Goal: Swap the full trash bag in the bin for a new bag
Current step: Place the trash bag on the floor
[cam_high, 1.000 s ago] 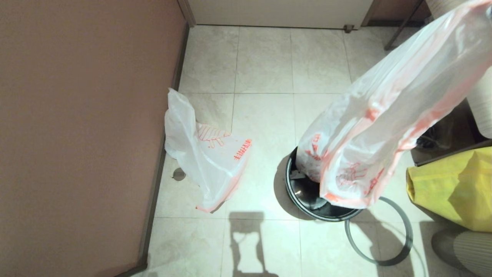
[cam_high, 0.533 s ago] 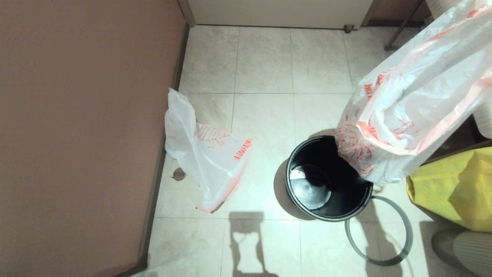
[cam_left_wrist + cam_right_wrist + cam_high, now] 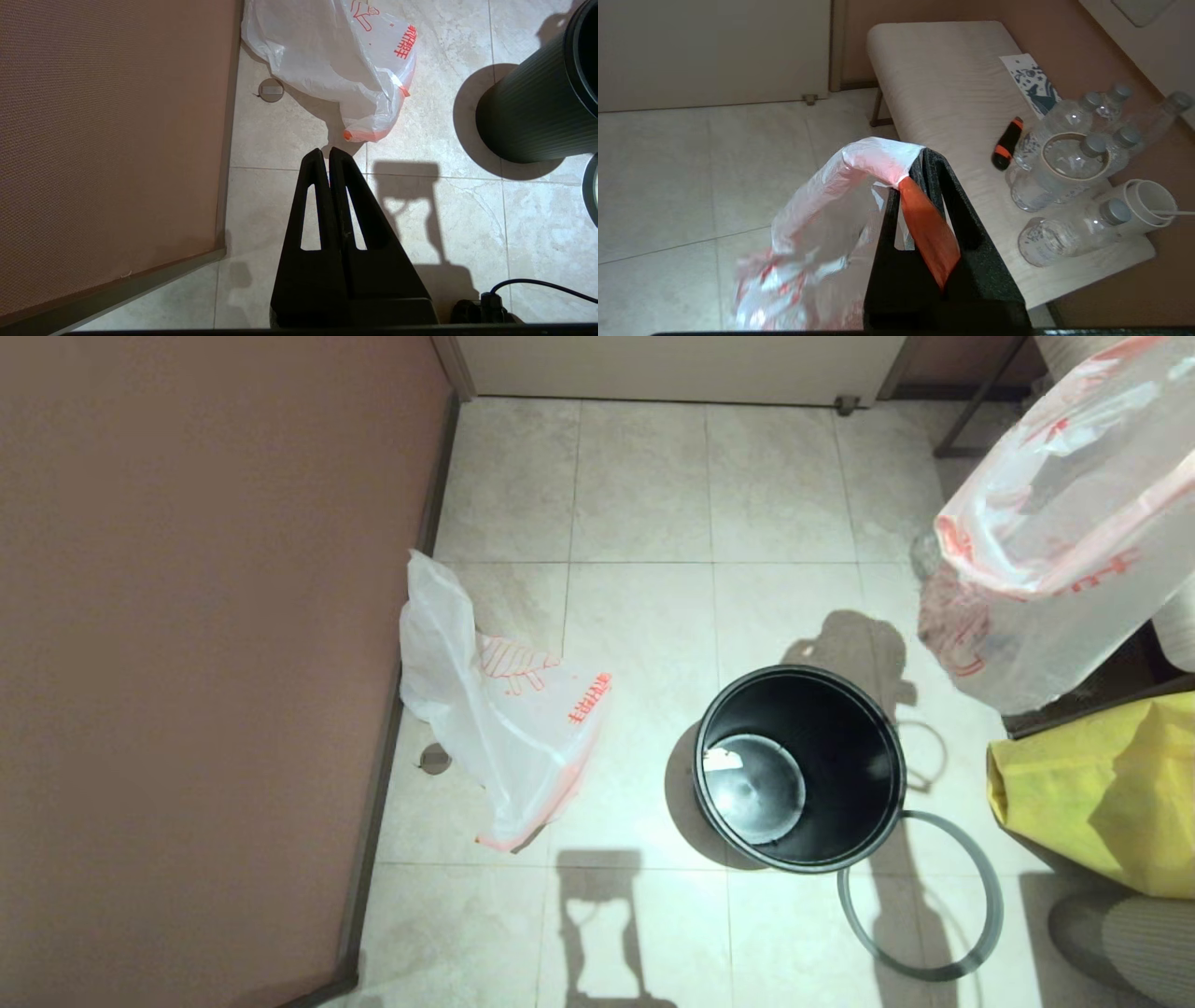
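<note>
From the head view, the full trash bag (image 3: 1046,551) hung clear of the bin (image 3: 800,767), up on the far right; it looked lumpy but light. The new bag (image 3: 504,728) lay limp by the left wall, flimsy and probably slippery, best pinched at its edge. Left wrist view: the left hand (image 3: 329,154) hovered closed and empty. Right wrist view: the right hand (image 3: 908,175) clamped the bag's orange-pink edge.

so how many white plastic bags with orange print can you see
2. The full trash bag hangs from the right tool, up and to the right of the bin. The new bag lies on the floor by the brown wall, left of the bin.
</note>
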Available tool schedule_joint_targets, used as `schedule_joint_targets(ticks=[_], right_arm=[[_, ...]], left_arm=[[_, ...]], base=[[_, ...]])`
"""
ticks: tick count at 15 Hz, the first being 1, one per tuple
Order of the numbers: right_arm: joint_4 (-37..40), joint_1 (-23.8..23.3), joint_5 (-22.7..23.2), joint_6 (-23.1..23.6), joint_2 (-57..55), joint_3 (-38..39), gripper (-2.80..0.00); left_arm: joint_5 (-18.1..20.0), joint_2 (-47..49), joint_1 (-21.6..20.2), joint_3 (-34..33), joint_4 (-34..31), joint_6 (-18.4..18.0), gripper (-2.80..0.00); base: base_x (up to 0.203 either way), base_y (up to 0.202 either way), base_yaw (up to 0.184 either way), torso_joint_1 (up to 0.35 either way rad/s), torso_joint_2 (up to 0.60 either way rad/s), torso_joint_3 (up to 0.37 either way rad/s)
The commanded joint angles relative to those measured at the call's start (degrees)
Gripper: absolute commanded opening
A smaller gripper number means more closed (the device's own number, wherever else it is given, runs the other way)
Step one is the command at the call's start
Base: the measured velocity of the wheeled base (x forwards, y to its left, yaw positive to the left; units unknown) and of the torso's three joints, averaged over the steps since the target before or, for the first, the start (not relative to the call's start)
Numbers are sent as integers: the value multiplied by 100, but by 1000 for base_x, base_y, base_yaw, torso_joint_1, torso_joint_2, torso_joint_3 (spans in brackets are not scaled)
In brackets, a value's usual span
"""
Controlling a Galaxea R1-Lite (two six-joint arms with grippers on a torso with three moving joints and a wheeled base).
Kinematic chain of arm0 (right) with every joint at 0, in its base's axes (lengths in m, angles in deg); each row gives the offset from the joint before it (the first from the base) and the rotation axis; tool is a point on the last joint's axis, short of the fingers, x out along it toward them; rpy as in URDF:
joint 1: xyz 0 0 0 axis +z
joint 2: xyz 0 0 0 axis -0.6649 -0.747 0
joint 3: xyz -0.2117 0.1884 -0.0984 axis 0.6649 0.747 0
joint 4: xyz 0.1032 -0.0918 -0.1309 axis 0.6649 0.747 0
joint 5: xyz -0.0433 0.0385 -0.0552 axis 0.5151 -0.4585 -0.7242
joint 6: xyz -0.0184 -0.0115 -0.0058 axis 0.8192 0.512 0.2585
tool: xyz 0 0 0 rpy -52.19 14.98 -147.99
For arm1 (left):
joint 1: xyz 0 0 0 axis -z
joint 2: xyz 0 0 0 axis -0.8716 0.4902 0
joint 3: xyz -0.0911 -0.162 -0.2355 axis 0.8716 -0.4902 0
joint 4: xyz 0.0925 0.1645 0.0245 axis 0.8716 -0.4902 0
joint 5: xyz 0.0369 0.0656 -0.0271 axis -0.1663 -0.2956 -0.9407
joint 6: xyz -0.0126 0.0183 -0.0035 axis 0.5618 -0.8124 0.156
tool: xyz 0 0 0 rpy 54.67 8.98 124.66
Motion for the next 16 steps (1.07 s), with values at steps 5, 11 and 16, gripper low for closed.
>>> schedule_joint_targets(ticks=[5, 11, 16], right_arm=[[570, -985, 518, -578, -1166, 468, -280], [720, -1446, 631, -947, -3681, 128, -280], [1214, -1536, 399, -950, -4912, 60, -280]], left_arm=[[-6, 7, -2, 0, 1, 2, -280], [-6, 7, -2, 2, 1, 2, -280], [-6, 7, -2, 2, 1, 2, -280]], base=[[0, 0, 0, 0, 0, 0], [0, 0, 0, 0, 0, 0], [0, 0, 0, 0, 0, 0]])
